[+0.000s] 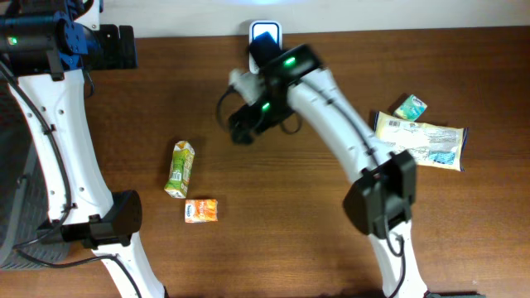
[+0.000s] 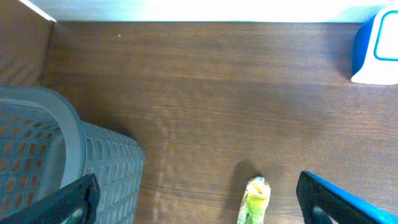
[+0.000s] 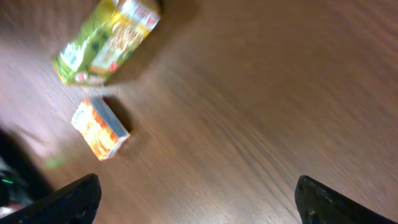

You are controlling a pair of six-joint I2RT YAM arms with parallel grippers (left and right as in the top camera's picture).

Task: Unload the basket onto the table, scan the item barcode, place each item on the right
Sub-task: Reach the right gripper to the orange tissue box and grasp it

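The barcode scanner [image 1: 265,35], white with a blue face, stands at the table's back edge and shows at the right edge of the left wrist view as the scanner [image 2: 376,50]. A green juice carton [image 1: 180,169] and a small orange box [image 1: 201,210] lie at the left centre. My right gripper [image 1: 242,126] hangs open over bare wood in front of the scanner. In its wrist view the right gripper [image 3: 202,202] holds nothing, with the green carton [image 3: 106,43] and orange box [image 3: 99,127] beyond it. My left gripper [image 1: 116,45] is open and empty at the back left.
A grey mesh basket [image 2: 62,162] sits at the left, beside the left gripper [image 2: 199,205], with the green carton [image 2: 255,200] to the right of it. A white-and-blue packet [image 1: 418,141] and a small teal box [image 1: 410,108] lie at the right.
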